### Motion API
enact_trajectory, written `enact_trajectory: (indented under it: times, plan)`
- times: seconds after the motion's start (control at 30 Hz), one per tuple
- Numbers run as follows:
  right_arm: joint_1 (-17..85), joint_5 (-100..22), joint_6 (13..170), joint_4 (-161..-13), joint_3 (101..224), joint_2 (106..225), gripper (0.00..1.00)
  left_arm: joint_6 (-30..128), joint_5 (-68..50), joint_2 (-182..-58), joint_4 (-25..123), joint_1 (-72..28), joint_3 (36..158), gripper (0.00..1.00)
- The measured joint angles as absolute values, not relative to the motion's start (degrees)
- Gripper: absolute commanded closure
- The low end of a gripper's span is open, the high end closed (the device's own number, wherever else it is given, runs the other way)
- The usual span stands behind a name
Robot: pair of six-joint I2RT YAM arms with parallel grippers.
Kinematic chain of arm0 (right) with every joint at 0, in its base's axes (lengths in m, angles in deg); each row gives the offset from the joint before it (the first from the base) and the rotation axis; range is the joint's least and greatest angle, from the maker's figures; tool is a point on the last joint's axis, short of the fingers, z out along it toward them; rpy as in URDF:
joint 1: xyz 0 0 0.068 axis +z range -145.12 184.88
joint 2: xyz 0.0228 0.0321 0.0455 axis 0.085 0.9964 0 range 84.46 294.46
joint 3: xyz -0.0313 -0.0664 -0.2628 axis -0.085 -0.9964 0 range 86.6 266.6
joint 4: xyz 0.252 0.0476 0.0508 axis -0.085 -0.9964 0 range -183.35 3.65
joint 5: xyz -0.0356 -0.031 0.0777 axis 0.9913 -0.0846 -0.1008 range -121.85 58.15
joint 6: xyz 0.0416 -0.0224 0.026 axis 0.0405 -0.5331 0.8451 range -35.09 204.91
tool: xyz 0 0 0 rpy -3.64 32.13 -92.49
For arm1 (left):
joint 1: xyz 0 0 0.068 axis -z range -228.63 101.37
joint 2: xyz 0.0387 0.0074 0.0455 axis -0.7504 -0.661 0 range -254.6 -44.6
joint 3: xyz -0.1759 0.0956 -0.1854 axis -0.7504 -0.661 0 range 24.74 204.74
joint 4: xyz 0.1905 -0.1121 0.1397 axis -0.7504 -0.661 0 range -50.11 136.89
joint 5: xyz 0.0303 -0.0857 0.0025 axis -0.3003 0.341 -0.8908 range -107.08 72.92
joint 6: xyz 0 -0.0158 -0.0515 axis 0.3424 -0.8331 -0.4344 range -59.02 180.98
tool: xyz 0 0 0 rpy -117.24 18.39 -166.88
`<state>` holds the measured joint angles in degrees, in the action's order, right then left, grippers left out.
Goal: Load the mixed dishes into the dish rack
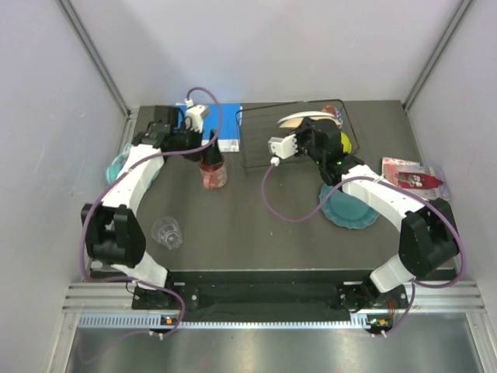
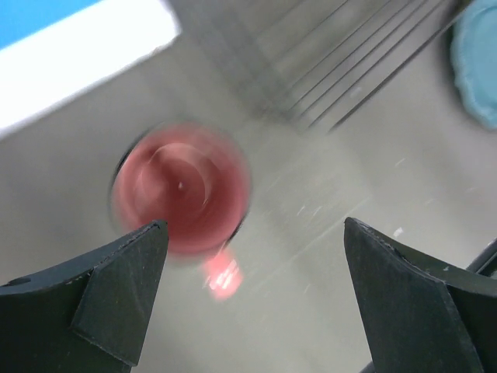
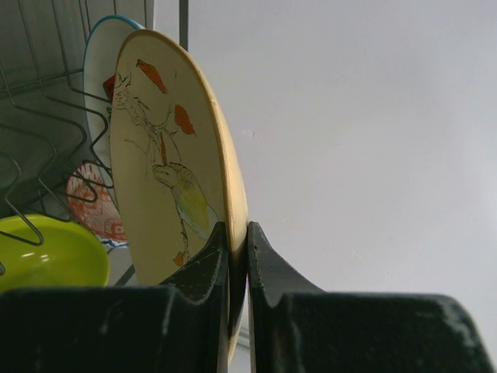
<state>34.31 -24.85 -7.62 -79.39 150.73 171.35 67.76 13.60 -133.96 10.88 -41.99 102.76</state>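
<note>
you're working on a dark grey table [image 1: 256, 233] boxed in by pale walls with metal posts at the corners. the rack [image 1: 260, 151] sits at the far side, right of centre, with a blue book [image 1: 229, 128] just beside its left end.

your right gripper [image 3: 237, 233] is pinched tight on the rim of the cream plate [image 3: 167, 155] with red and green marks. the plate stands on edge, nearly upright, its long axis running up from the fingers and its painted face turned left in the wrist view, toward the rack wires. you can't tell whether it touches the wires. behind it stands a second plate [image 3: 101, 54]. lower in the rack lie the lime bowl [image 3: 46, 256] and the red patterned bowl [image 3: 93, 210].

your left gripper [image 2: 252, 233] is spread wide and holds nothing. the red mug [image 2: 182, 186] stands upright on the table just left of the rack, mouth up. it is blurred in the wrist view, below the gripper and nearer the finger on that view's left. the glass [image 1: 167, 231] stands near the left arm's base. the teal plate [image 1: 349, 208] lies flat under the right arm.
</note>
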Motion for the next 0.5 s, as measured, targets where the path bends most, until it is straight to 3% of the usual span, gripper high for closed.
enact_trajectory:
  times: [0.3,0.5]
  plan:
    - [33.63,-24.76,-4.78,-79.08,150.73,171.35,1.0,61.82,12.72,-142.22,13.96,-24.16,111.76,0.01]
    - [32.27,-24.8,-3.17,-79.0,150.73,171.35,1.0,59.72,12.04,-144.19,15.82,-21.82,110.58,0.01]
